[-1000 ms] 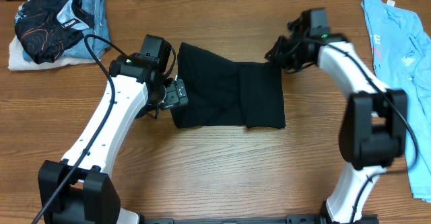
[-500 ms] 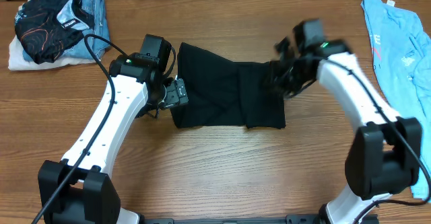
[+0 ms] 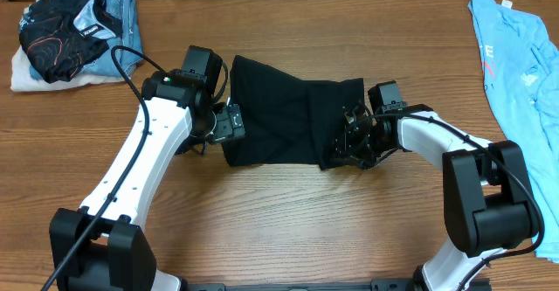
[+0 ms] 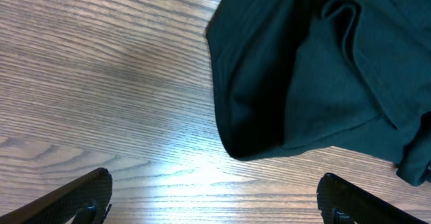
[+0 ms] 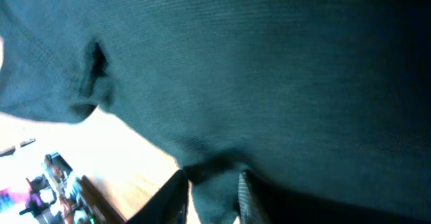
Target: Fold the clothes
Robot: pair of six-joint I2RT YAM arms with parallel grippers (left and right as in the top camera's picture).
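Right wrist view: right end effector (image 5: 210, 194) sits low on the black shirt (image 5: 269, 83). Its fingers (image 5: 176, 197) stand only narrowly apart, with a small ridge of cloth bunched at the tips. Clamped or just resting on it: cannot tell.

Left wrist view: left end effector (image 4: 215, 196) is spread wide, with nothing but bare counter (image 4: 101, 83) between the tips. The shirt's rounded corner lies ahead and toward the robot's right, near but not touched.

Overhead view: the shirt is a folded, roughly rectangular bundle at mid-counter. Its long axis runs left to right, directly between the two arms. The left end effector is just beside its left short edge. The right one is on the right short edge, toward the near corner.

Judgement: the next fold turns on that axis. From the right end effector the whole bundle lies toward the robot's left, so a carry that way would halve it. The right arm is the nearer one, already in contact.

Far side: blue shirt (image 3: 511, 72) lies flat at the far right, well apart. A pile (image 3: 65, 29) of other clothes sits at the far left corner.
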